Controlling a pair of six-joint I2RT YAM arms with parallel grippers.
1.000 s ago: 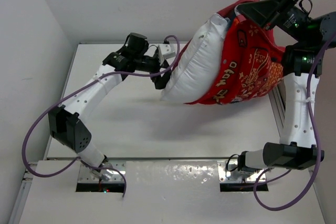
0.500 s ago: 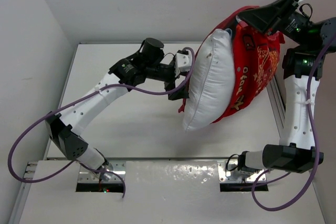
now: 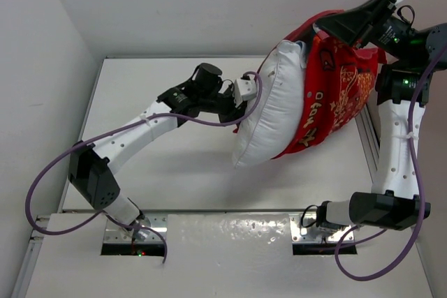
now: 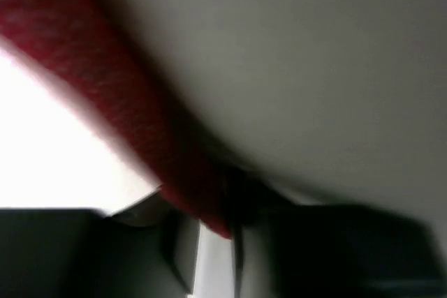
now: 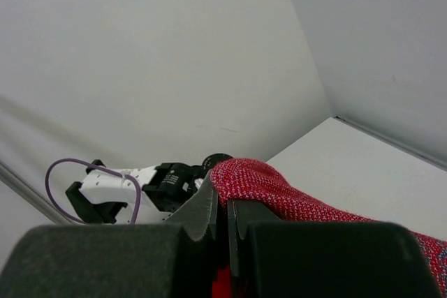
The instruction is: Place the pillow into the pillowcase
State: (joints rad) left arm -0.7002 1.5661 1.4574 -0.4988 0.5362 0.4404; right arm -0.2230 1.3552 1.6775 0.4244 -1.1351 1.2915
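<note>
Left wrist view blurred, left hand seemingly pinched on the bright red printed fabric pillowcase, right hand clamped on its upper hem, plump white rectangular pillow between both hands, its far part hidden inside.

Your right gripper, raised at the far right, has its jaws on the top edge of the bright red printed fabric pillowcase, which hangs down below them. The plump white fabric pillow bulges out of the case's open side toward your left gripper. That gripper's jaws are closing on the case's red edge beside the pillow, above the white table.
</note>
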